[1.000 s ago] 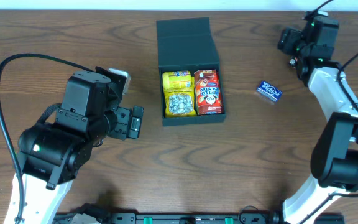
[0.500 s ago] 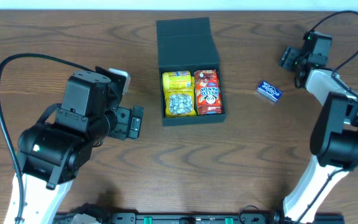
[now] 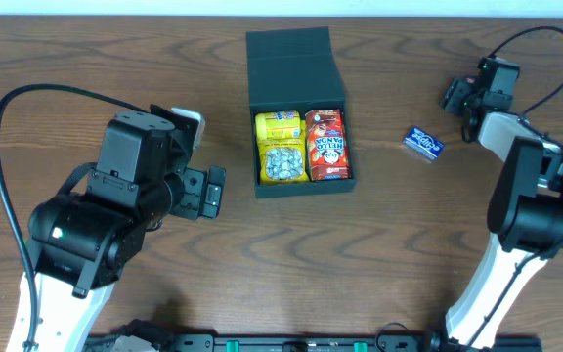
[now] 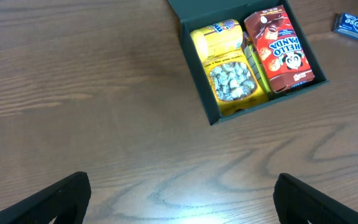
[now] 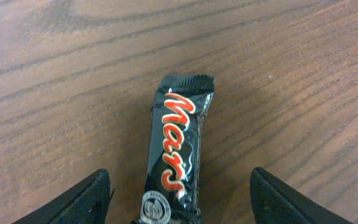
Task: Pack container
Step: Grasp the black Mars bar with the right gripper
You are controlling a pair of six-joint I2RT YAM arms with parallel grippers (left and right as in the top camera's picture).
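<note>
On the tabletop (image 3: 115,59), the container (image 3: 291,64) lies flap-open ahead of our left tool (image 4: 182,180), which gapes wide and holds nothing. Inside it we see a red Hello Panda box (image 3: 327,145) beside a yellow candy packet (image 3: 281,147), so we judge packing about half done. Left outside are a blue gum pack (image 3: 423,144) near our right tool (image 5: 179,177), and a Mars bar (image 5: 179,124) between that tool's spread fingers, not yet gripped.
</note>
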